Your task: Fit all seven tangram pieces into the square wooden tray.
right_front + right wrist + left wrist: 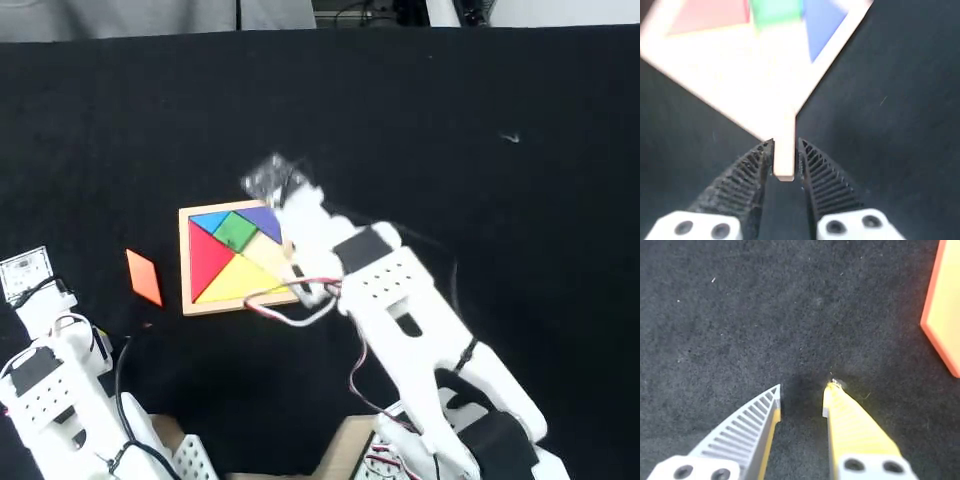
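Right gripper point(785, 143) pinches a pale thin piece point(785, 165) at the square wooden tray's point(184, 262) right edge. Left gripper point(805, 386) spread over black cloth point(740, 315); flat orange parallelogram point(144, 277) lies left of centre.

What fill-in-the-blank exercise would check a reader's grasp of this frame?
1. The tangram piece lying outside the wooden tray is ____ in colour.
2. The left gripper, over the black cloth, is ____ and holds nothing.
3. The right gripper clamps a pale piece close to the wooden ____.
4. The square piece in the tray is ____.
Missing words: orange; open; tray; green.
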